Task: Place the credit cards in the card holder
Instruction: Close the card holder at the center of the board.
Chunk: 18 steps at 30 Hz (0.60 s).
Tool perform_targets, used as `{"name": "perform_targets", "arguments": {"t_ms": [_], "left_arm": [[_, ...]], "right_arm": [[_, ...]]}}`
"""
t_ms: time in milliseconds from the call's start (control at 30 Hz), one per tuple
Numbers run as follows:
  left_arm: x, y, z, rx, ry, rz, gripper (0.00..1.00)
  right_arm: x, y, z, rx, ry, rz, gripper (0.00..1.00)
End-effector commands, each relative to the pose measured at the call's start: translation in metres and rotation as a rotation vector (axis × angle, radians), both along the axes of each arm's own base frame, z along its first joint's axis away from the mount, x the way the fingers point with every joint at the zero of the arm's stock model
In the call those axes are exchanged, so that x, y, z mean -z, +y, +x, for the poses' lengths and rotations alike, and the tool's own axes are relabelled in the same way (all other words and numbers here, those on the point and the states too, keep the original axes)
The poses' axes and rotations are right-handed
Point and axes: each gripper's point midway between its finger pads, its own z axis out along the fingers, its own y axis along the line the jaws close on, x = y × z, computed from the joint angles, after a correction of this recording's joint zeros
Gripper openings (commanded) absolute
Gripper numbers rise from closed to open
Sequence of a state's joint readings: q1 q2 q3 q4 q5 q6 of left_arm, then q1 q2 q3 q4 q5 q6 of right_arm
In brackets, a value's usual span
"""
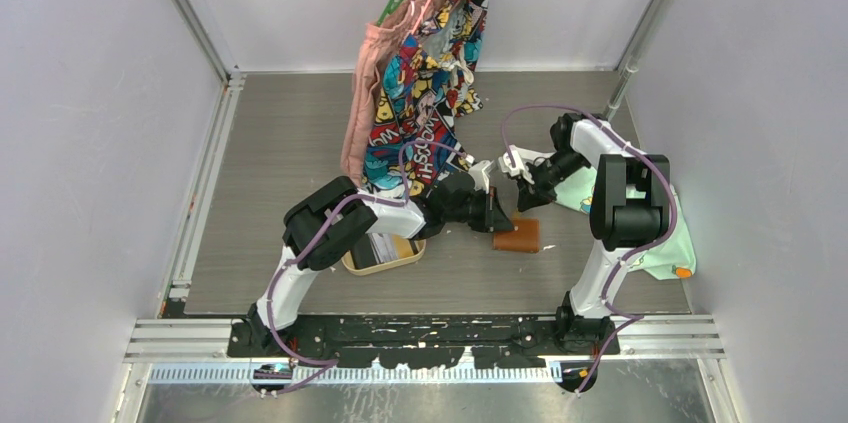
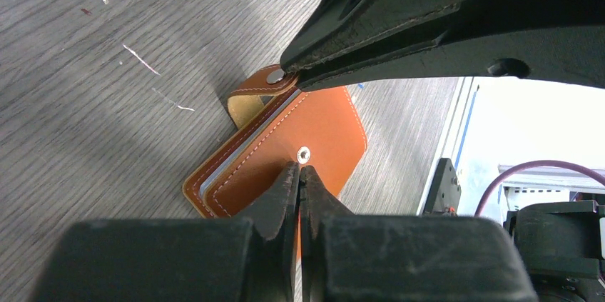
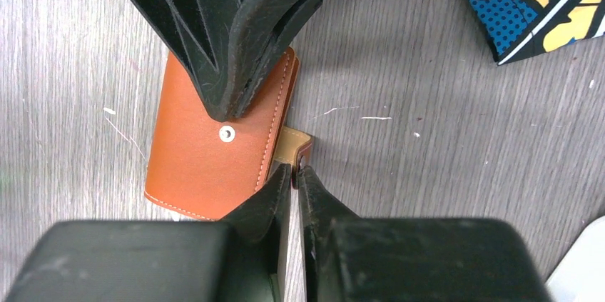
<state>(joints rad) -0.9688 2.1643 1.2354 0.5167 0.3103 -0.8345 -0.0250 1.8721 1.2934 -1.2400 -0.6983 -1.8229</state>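
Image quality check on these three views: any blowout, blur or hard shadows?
Top external: even diffuse light, soft shadows, sharp throughout. Left wrist: tan-brown leather card holder sharp, left hand close-up soft, area right of the grey wood-grain table edge blown out white. Right wrist: card holder and table grain sharp, right hand blurred, no glare.

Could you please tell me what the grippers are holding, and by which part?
The right gripper pinches the card holder by its snap strap; the shut left gripper only rests on its front, holding nothing.
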Motion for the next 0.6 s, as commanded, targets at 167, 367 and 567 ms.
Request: {"name": "perform_targets", "arguments": {"t_ms": [167, 367, 567], "left_arm": [[0.0256, 0.0174, -0.002, -0.023, 0.016, 0.11, 0.02], [0.026, 0.0174, -0.0021, -0.023, 0.018, 0.11, 0.02], [0.026, 0.0175, -0.0022, -0.022, 0.019, 0.11, 0.02]], "right_arm": [[-0.0103, 0.0015, 0.0027, -0.009, -0.011, -0.01, 0.17], [-0.0064, 0.0033, 0.004, -0.01, -0.016, -0.025, 0.19], [-0.0038, 0.0021, 0.0041, -0.01, -0.011, -0.035, 0.18]]}}
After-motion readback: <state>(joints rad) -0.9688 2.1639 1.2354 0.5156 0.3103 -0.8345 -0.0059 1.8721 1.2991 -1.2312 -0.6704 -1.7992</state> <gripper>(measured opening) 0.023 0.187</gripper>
